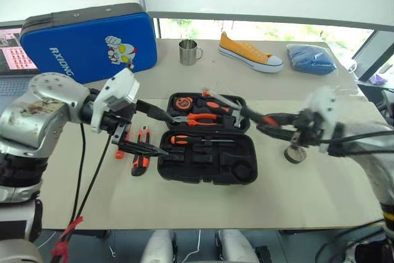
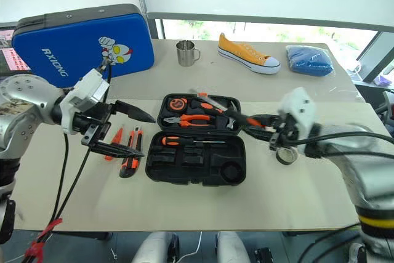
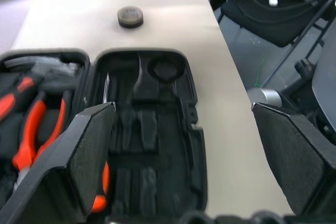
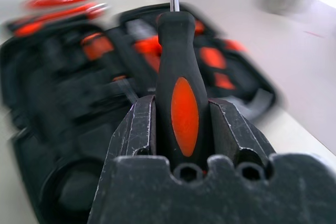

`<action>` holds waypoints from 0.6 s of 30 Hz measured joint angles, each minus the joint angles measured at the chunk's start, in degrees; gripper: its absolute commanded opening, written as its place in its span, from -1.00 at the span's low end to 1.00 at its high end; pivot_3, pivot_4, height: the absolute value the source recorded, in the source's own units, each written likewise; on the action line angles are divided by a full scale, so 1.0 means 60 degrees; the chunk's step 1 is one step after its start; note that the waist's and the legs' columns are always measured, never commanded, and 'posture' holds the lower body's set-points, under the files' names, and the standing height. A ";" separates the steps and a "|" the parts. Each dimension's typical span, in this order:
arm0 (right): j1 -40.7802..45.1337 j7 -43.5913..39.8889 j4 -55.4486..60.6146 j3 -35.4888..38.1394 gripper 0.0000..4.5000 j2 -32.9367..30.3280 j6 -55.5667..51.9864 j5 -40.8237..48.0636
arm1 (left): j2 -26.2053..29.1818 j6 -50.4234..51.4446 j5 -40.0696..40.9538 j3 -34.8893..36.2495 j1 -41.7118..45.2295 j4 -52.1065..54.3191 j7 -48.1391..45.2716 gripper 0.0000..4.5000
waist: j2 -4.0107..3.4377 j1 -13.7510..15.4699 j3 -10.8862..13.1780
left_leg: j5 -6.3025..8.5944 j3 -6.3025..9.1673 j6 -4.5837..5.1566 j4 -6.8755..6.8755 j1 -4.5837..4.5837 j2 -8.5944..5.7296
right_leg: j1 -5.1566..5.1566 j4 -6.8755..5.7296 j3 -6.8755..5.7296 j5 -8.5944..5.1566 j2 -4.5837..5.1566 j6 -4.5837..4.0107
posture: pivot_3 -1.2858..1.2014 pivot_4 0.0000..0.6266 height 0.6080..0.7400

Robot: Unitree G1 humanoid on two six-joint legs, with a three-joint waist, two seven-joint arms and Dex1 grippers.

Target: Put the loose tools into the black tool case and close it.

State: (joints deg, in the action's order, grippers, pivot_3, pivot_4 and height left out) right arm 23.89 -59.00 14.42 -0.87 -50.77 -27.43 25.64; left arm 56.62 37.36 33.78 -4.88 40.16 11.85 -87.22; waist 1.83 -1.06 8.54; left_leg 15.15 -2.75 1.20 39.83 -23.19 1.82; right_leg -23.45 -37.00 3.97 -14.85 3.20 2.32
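- Black tool case lies open on the table, between the two grippers.
- Right gripper is clamped on one long screwdriver, held just above the case's right edge, shaft pointing over the lid half.
- Left gripper stands wide open and empty at the case's left edge.
- One more long screwdriver sits in the near half.
- Utility knife and slim screwdriver lie left of the case, partly hidden by the left gripper.
- One tape roll lies right of the case, half hidden.
- Beyond: one blue case, one mug, one shoe.
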 measured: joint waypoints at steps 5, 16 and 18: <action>0.0915 -0.1276 -0.2051 -0.1776 -0.54 0.0585 0.1964 -0.1541 | 0.0082 0.0063 0.0059 0.0339 -0.0334 0.0424 0.0343 1.00 | 0.0012 0.0150 0.0010 | -0.0001 -0.0004 -0.0002 0.0008 -0.0060 -0.0008 | -0.0074 -0.0024 -0.0008 0.0001 0.0019 0.0002 | 0.03 -0.52 0.98; 0.1355 -0.1903 -0.3491 -0.2409 -0.54 0.1144 0.3441 -0.2854 | 0.0278 0.0254 0.0347 0.0640 -0.0733 0.0892 0.0800 1.00 | 0.0009 0.0086 0.0011 | -0.0005 0.0018 -0.0008 0.0020 -0.0104 -0.0008 | -0.0126 -0.0040 -0.0005 0.0006 0.0018 0.0003 | 0.03 -0.52 0.98; 0.1364 -0.1899 -0.3608 -0.2411 -0.54 0.1184 0.3569 -0.3028 | 0.0279 0.0254 0.0365 0.0640 -0.0733 0.0892 0.0853 1.00 | 0.0009 0.0080 0.0011 | -0.0005 0.0018 -0.0008 0.0019 -0.0104 -0.0007 | -0.0127 -0.0040 -0.0005 0.0006 0.0016 0.0003 | 0.03 -0.52 0.98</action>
State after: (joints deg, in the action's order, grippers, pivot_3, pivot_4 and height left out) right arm 32.08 -70.39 -7.23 -15.33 -43.66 -6.02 7.47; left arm 58.30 38.89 35.97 -1.04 35.76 17.20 -82.10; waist 1.89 -0.58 8.60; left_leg 15.12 -2.65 1.15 39.95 -23.81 1.78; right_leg -24.21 -37.24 3.94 -14.81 3.29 2.34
